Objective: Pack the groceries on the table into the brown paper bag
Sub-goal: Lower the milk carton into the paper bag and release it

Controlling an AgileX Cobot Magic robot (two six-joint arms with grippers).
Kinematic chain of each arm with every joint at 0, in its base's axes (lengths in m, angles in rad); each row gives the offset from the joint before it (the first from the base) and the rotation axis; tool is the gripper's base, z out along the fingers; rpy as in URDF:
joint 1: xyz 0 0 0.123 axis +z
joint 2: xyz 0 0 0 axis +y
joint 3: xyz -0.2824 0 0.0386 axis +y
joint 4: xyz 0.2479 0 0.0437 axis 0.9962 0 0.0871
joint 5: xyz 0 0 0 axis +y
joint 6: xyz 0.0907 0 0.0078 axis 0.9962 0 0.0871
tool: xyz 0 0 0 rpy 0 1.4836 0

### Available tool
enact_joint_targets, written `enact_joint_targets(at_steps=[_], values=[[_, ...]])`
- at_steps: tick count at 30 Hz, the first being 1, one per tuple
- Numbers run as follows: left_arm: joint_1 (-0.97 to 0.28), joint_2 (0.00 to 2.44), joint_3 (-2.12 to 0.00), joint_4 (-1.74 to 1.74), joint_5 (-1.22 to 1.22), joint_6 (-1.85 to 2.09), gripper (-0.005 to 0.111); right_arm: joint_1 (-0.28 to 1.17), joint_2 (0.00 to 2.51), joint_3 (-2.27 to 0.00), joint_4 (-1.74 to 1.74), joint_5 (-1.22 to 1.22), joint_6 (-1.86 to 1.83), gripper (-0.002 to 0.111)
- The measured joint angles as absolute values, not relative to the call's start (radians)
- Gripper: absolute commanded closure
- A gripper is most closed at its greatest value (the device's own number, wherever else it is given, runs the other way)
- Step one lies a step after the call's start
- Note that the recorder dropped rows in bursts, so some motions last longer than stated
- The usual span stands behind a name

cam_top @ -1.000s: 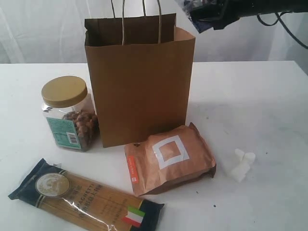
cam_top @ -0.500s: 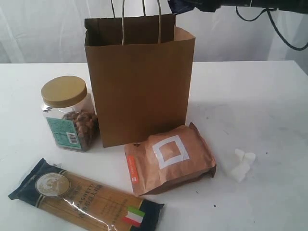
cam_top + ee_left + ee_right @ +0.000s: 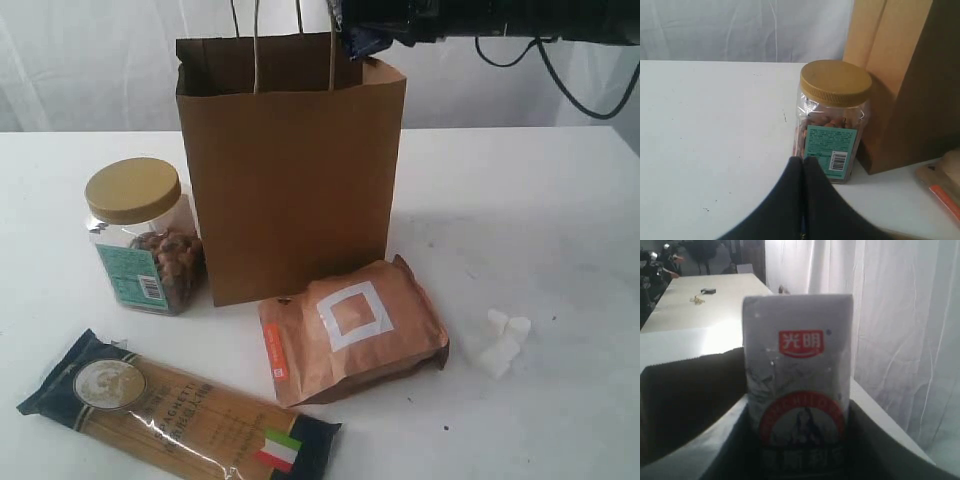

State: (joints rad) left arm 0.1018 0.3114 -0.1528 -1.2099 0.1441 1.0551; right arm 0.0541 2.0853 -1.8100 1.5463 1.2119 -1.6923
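Note:
The brown paper bag stands upright and open at the back of the table. My right gripper is shut on the small white-blue carton, held just above the bag's right rim, where only a dark corner of the carton shows in the exterior view. On the table lie the nut jar, spaghetti packet, copper pouch and marshmallows. My left gripper is shut and empty, raised in front of the nut jar.
White curtains hang behind the table. The nut jar stands against the bag's left side, and the pouch leans at the bag's front foot. Black cables trail from the right arm at the upper right. The bag's handles stick up.
The right arm has carried the carton leftward, from beyond the bag's right side to over its right rim. Nothing on the table has moved.

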Motion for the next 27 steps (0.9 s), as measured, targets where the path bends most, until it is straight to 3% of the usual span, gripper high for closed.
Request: enact_joint_targets(at_steps=[21,24,27], values=[[0.102,0.311,-0.153,-1.21,0.144,1.055,0.107,0.155,2.095,-1.81,1.451,1.218,-1.628,0.107],[0.102,0.311,-0.153,-1.21,0.144,1.055,0.107,0.155,2.095,-1.81,1.451,1.216,-1.624,0.098],[0.102,0.311,-0.153,-1.21,0.144,1.055,0.107,0.155,2.095,-1.81,1.449,1.216,-1.624,0.075]])
